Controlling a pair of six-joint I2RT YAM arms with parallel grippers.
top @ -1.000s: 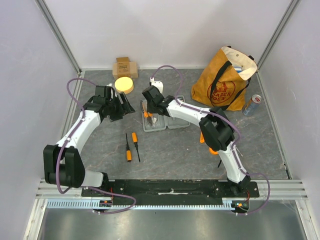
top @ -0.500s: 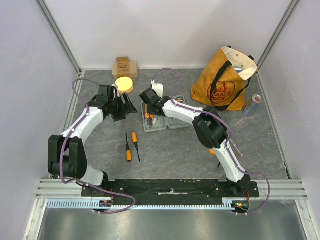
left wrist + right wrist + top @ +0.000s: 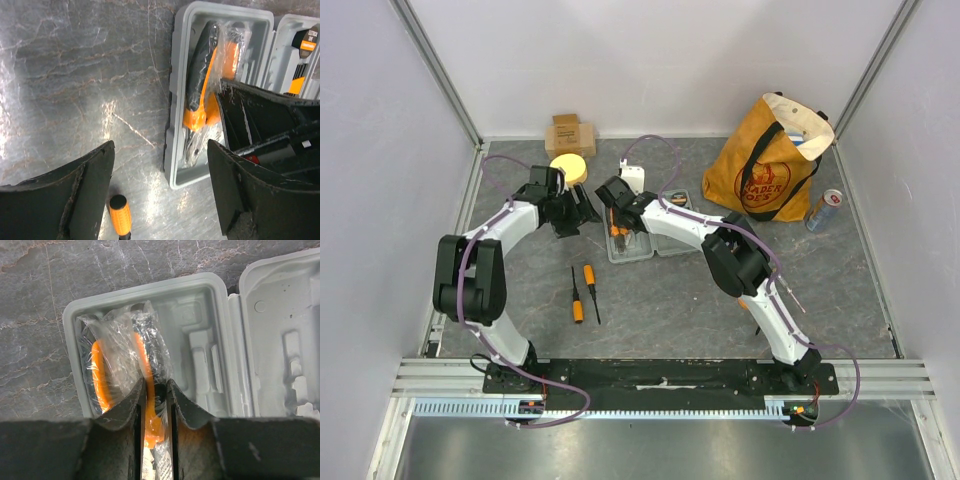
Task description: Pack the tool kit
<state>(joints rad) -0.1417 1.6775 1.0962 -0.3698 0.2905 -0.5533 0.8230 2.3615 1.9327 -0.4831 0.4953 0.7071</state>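
The grey tool kit case (image 3: 628,250) lies open at mid table, its lid (image 3: 676,243) folded out to the right. Plastic-wrapped orange-and-black pliers (image 3: 98,372) lie in the left half (image 3: 150,286). My right gripper (image 3: 156,385) stands over them, jaws narrowly apart on either side of one orange handle, with a slim gap showing. My left gripper (image 3: 160,150) hovers open just left of the case (image 3: 176,100), above bare table. Two orange-handled screwdrivers (image 3: 582,290) lie nearer the front; one handle (image 3: 120,217) shows between the left fingers.
An orange-brown tote bag (image 3: 770,160) stands at the back right with a drink can (image 3: 823,210) beside it. A cardboard box (image 3: 569,134) and a yellow round disc (image 3: 568,169) sit at the back left. White walls close in both sides.
My left arm has swung back and rightward, bringing its open gripper closer to the case. The right gripper's jaws have parted slightly around the pliers handle.
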